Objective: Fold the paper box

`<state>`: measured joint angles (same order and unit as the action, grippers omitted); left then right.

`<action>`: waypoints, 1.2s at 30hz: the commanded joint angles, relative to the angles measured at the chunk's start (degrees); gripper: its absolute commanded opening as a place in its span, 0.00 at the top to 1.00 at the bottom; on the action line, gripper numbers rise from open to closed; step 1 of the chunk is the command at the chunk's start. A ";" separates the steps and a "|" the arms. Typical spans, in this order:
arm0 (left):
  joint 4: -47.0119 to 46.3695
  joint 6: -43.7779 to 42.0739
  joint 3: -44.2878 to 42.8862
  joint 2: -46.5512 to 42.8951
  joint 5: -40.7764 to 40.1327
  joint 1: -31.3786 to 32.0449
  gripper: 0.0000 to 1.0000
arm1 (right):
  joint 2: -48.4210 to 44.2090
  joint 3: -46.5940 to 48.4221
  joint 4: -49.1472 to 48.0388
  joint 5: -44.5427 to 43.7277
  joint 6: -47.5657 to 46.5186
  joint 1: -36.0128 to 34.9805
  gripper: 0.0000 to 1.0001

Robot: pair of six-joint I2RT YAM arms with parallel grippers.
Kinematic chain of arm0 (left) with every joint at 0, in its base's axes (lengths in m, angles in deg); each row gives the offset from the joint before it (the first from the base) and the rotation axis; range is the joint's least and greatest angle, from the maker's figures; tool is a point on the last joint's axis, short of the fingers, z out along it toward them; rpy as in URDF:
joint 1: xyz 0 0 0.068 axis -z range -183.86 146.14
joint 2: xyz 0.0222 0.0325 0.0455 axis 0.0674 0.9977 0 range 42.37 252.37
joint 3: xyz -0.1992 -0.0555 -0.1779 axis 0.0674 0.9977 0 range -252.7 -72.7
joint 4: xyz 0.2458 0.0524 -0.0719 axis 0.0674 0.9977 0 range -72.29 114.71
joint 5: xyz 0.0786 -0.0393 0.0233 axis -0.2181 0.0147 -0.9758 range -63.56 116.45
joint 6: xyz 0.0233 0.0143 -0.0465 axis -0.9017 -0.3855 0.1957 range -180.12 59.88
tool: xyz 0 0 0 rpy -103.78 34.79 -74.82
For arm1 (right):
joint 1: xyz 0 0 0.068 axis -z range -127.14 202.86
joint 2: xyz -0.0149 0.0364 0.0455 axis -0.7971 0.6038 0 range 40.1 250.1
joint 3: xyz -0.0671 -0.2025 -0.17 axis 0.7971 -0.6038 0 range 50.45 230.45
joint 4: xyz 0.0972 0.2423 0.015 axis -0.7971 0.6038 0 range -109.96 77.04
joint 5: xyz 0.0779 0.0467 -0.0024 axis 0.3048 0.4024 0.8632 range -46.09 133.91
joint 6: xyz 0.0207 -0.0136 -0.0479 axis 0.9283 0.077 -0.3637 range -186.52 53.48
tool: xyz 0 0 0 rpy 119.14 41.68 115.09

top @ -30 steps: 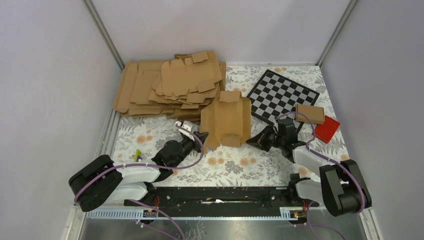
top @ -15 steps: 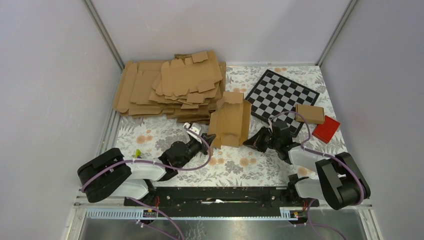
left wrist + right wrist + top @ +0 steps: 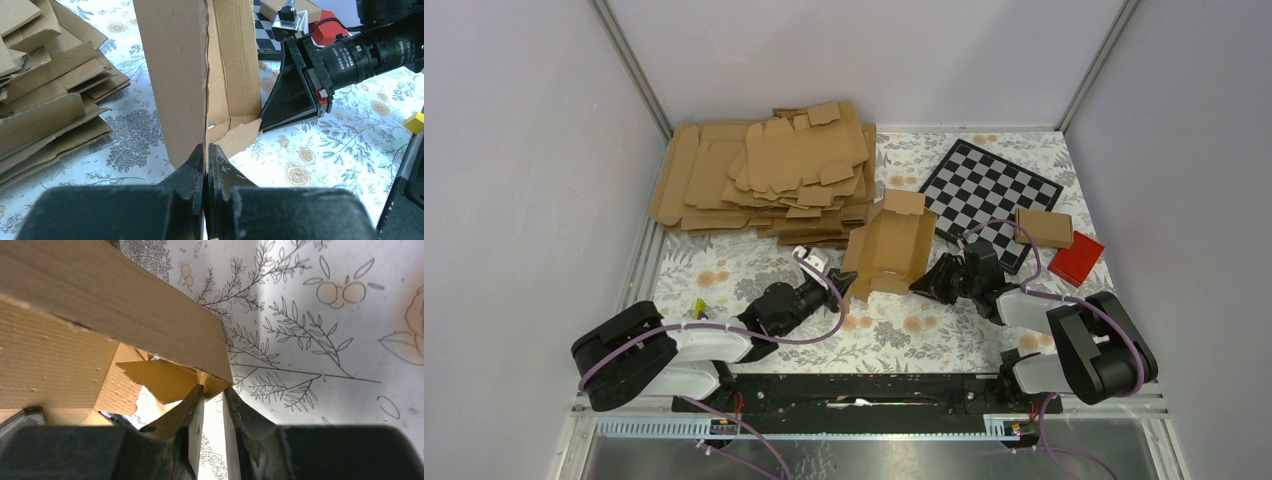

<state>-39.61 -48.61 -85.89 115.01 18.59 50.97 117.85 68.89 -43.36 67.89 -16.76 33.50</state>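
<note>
The paper box (image 3: 887,245) is a half-folded brown cardboard piece, held upright and tilted between both arms. My left gripper (image 3: 842,283) is shut on its lower left edge; in the left wrist view the jaws (image 3: 206,150) pinch the thin card wall (image 3: 175,75). My right gripper (image 3: 924,283) is at the box's lower right corner. In the right wrist view its tips (image 3: 212,390) stand a narrow gap apart, with the box's folded corner (image 3: 210,375) loose at the opening tips. The right gripper also shows in the left wrist view (image 3: 290,95).
A thick stack of brown card sheets (image 3: 764,175) lies at the back left. A checkerboard (image 3: 989,190) lies at the back right, with a small closed brown carton (image 3: 1043,227) and a red block (image 3: 1076,258) beside it. Grey walls enclose the table.
The box has turned clockwise and shifted right, its top flap now nearer the checkerboard. My left gripper followed it to the right. My right gripper went down at its lower right corner and began to open.
</note>
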 commanded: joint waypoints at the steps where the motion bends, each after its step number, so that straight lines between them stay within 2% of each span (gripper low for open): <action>1: 3.88 -2.69 -1.31 -3.72 0.95 0.46 1.00 | -0.89 2.63 -1.18 -3.44 -6.54 -0.51 0.71; 2: 4.98 -3.42 -1.45 -4.46 0.68 0.50 1.00 | -1.31 2.70 -1.06 -3.86 -7.51 -0.51 0.67; 4: 6.71 -4.58 -1.72 -5.84 0.36 0.46 1.00 | -1.77 2.99 -0.76 -3.92 -8.92 -0.51 0.49; 5: 7.17 -4.95 -1.75 -6.25 0.26 0.46 1.00 | -1.83 3.30 -0.52 -3.68 -9.30 -0.51 0.43; 8: 7.43 -5.27 -1.58 -6.35 0.13 0.46 1.00 | -2.18 4.29 1.36 -2.76 -10.72 -0.51 0.33; 14: 6.89 -5.18 -1.49 -5.36 0.12 0.46 1.00 | -8.92 5.57 8.43 -6.43 -17.65 -0.51 0.01; 19: 6.45 -5.14 -1.25 -5.27 0.29 0.46 1.00 | -14.22 5.72 11.35 -12.61 -22.29 -0.51 0.00; 24: 5.45 -4.62 -0.71 -5.44 0.39 0.46 1.00 | -12.56 6.74 7.35 -13.57 -22.05 -0.51 0.00; 28: 5.21 -3.90 -0.24 -6.16 0.47 0.46 1.00 | -11.92 6.66 4.91 -7.89 -20.17 -0.51 0.14; 31: 3.72 -3.16 0.34 -6.01 0.05 0.46 1.00 | -13.88 5.90 6.42 -8.69 -20.18 -0.51 0.25; 36: 3.18 -1.93 0.15 -4.86 -1.11 0.44 1.00 | -19.57 4.46 11.84 -13.32 -22.03 -0.51 0.26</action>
<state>-32.18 -52.02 -85.70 109.63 18.24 51.16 103.06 73.55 -34.33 57.91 -36.83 33.35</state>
